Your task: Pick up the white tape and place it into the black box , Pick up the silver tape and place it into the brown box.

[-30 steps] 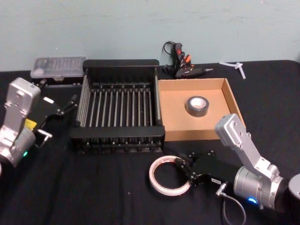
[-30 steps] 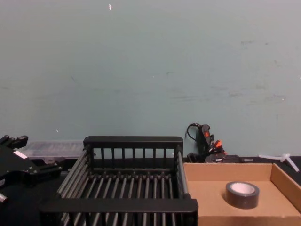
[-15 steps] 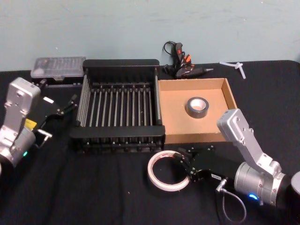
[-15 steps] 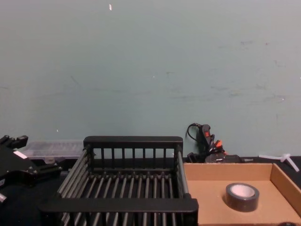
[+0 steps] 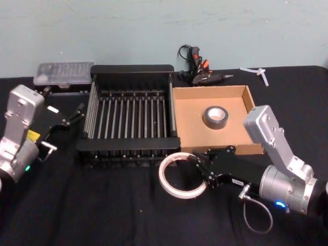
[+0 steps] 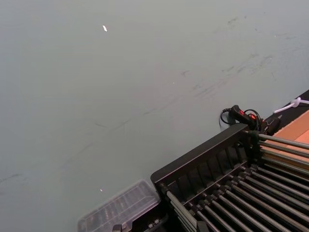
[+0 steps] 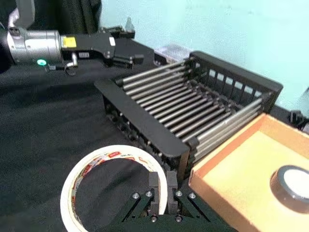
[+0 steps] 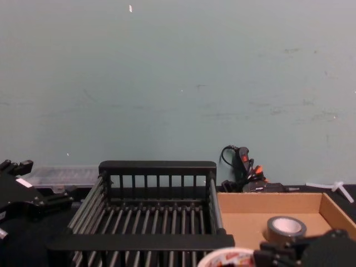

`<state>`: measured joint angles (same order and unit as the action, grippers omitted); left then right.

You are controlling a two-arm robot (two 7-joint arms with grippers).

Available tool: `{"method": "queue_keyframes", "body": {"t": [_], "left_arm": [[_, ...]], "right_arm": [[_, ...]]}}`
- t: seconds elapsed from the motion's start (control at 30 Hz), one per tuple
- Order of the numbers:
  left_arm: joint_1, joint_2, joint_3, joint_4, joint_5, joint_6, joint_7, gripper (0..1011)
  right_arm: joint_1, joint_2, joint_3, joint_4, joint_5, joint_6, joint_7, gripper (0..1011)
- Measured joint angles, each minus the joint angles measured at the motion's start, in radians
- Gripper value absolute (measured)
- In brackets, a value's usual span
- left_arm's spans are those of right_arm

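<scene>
The white tape (image 5: 179, 176), a flat ring with red print (image 7: 104, 166), hangs just in front of the black box (image 5: 130, 114), lifted off the cloth; its top edge peeks in low in the chest view (image 8: 228, 259). My right gripper (image 5: 197, 171) is shut on the ring's right side, fingers pinching its wall (image 7: 162, 191). The silver tape (image 5: 215, 117) lies inside the brown box (image 5: 187, 134), and shows as a grey roll (image 7: 291, 181) (image 8: 286, 227). My left gripper (image 5: 77, 114) rests parked left of the black box, its fingers wide open.
A clear plastic case (image 5: 64, 73) sits behind the black box's left corner. A glue gun with cable (image 5: 200, 72) lies behind the brown box, and a white plastic piece (image 5: 256, 73) lies further right. Black cloth covers the table, with a pale wall behind.
My right gripper has lifted the white tape higher. The left arm has not moved.
</scene>
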<state>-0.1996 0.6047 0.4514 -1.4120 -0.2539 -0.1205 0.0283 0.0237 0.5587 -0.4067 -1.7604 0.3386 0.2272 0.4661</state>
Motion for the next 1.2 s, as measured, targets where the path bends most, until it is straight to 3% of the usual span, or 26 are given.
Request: {"method": "queue_keyframes", "body": {"t": [0.3, 0.67, 0.93, 1.0, 1.2], "left_arm": [[0.0, 0.0, 0.0, 0.0, 0.0, 0.0, 0.0, 1001], [0.0, 0.0, 0.0, 0.0, 0.0, 0.0, 0.0, 1002], [0.0, 0.0, 0.0, 0.0, 0.0, 0.0, 0.0, 1001], [0.0, 0.0, 0.0, 0.0, 0.0, 0.0, 0.0, 1001], [0.0, 0.0, 0.0, 0.0, 0.0, 0.0, 0.0, 1001]], "right_arm": [[0.044, -0.002, -0.001, 0.001, 0.02, -0.013, 0.002, 104], [0.16, -0.054, -0.025, 0.073, 0.02, -0.013, -0.012, 104], [0.297, -0.139, -0.062, 0.207, -0.011, -0.013, -0.03, 103], [0.309, -0.147, -0.066, 0.22, -0.014, -0.013, -0.031, 104], [0.397, -0.214, -0.091, 0.337, -0.045, -0.029, -0.039, 103]]}}
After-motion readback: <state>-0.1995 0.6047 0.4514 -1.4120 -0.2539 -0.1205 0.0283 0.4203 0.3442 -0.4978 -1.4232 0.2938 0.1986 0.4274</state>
